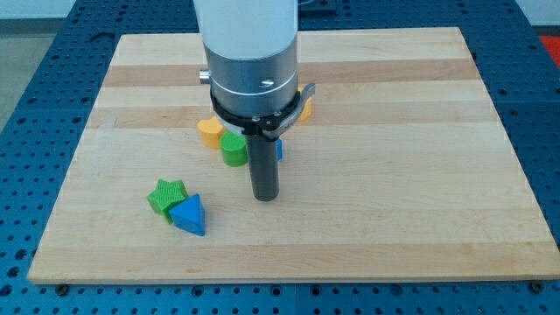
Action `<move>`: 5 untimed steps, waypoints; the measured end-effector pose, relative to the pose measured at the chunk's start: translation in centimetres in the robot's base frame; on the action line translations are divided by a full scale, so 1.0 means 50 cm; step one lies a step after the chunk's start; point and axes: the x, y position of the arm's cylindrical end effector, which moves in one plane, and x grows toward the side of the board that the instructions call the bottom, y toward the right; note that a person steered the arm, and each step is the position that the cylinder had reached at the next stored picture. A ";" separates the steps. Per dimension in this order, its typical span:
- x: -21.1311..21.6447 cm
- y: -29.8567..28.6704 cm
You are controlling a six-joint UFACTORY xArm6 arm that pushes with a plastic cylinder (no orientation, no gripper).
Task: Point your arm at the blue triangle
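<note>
A green star (165, 194), green cylinder (233, 149) and yellow block (209, 131) lie on the wooden board (420, 175).

No readable text, labels, brands or numbers anywhere: none on the wooden board (394, 131), the blocks, the arm housing (249, 52), or the perforated blue table (26, 131) around it.

Pale, striped wooden board (420, 131) in blond and light tan bands, set on a blue perforated table (35, 70). Bright blue triangle (190, 215) touching a green star-shaped block (165, 194). Green cylinder (233, 149) beside a yellow block (210, 131) of unclear shape. Slivers of a second blue block (280, 150) and an orange-yellow block (307, 108) behind the arm. White and silver-grey arm (249, 52), black clamp (262, 122), dark grey tip (265, 198).
</note>
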 end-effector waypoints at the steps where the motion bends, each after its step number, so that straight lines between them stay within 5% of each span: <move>1: 0.000 -0.024; 5: -0.004 -0.133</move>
